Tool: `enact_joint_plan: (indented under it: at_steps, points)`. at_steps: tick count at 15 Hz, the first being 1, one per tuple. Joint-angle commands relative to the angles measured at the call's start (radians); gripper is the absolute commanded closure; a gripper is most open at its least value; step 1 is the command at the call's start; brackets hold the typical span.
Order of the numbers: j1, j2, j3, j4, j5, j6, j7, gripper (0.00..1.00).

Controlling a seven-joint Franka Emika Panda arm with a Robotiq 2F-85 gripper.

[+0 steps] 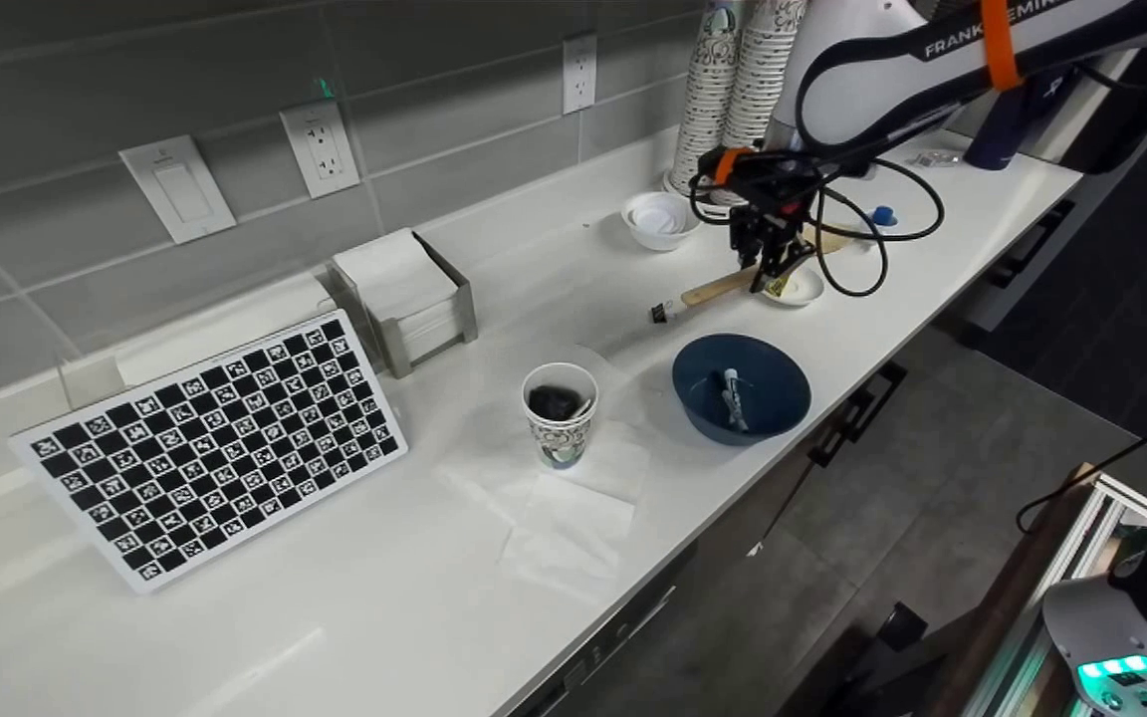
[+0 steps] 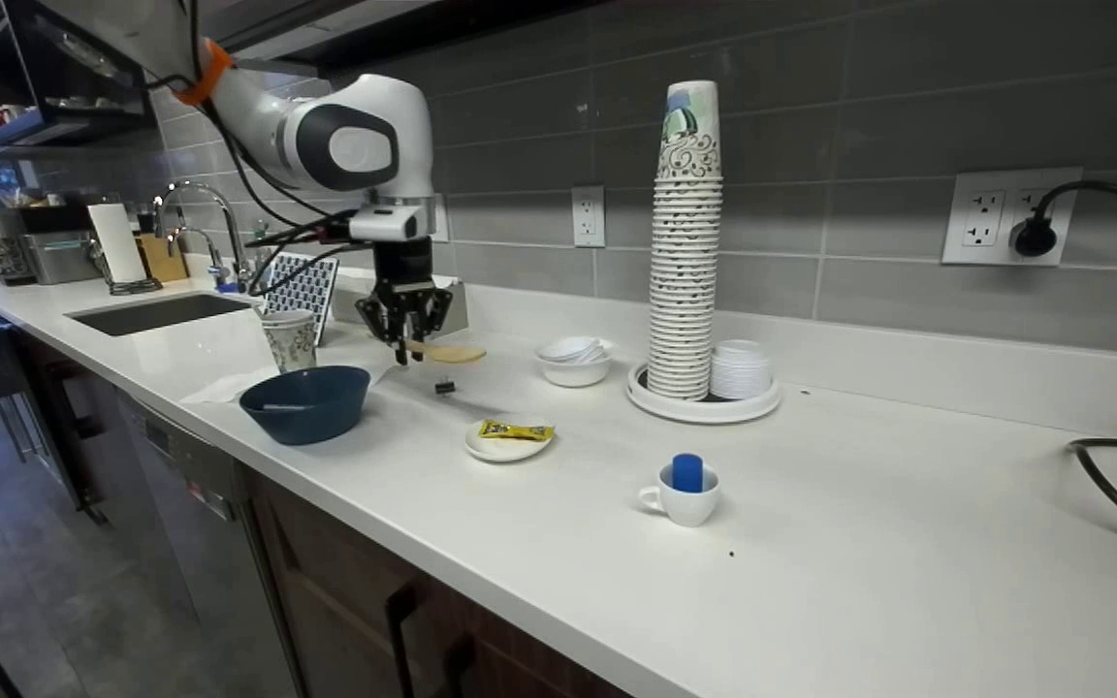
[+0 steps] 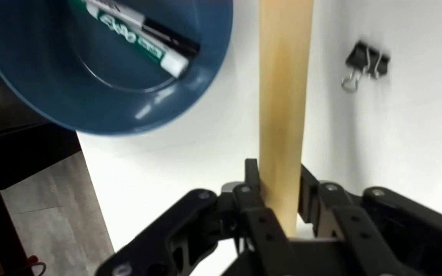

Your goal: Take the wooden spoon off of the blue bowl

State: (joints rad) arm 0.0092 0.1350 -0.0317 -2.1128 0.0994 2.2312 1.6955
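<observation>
Near one blue bowl (image 2: 321, 417) holding two markers (image 3: 136, 40), the tool (image 3: 280, 178) grips one spoon (image 3: 284, 96).

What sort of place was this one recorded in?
A kitchen, most likely a shared one such as an office break room: an exterior view shows a sink with a paper towel roll near it, and both exterior views show tall stacked paper cups.

In the wrist view we see the countertop (image 3: 190, 161) washed out, bright glints on the blue bowl (image 3: 106, 97), a blurred binder clip (image 3: 361, 57), and a soft shadow beside the wooden spoon (image 3: 283, 111). Both exterior views give us a dim gray tiled wall (image 1: 464, 110).
</observation>
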Motion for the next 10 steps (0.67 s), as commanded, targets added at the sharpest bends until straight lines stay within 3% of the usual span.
enact_joint_plan:
  at_steps: [1, 2, 3, 4, 5, 10]
  points:
    - [-0.055, 0.03, -0.074, -0.057, 0.0, 0.07, 0.067, 0.94]
    - [-0.039, 0.021, -0.056, -0.029, -0.001, 0.03, 0.013, 0.94]
    - [-0.052, 0.031, -0.071, -0.036, -0.001, 0.035, 0.001, 0.76]
    - [-0.055, 0.035, -0.074, -0.035, -0.001, 0.035, -0.006, 0.76]
    - [-0.053, 0.034, -0.071, -0.034, -0.001, 0.035, -0.006, 0.94]
    - [-0.087, 0.125, -0.122, 0.036, -0.02, 0.032, 0.014, 0.94]
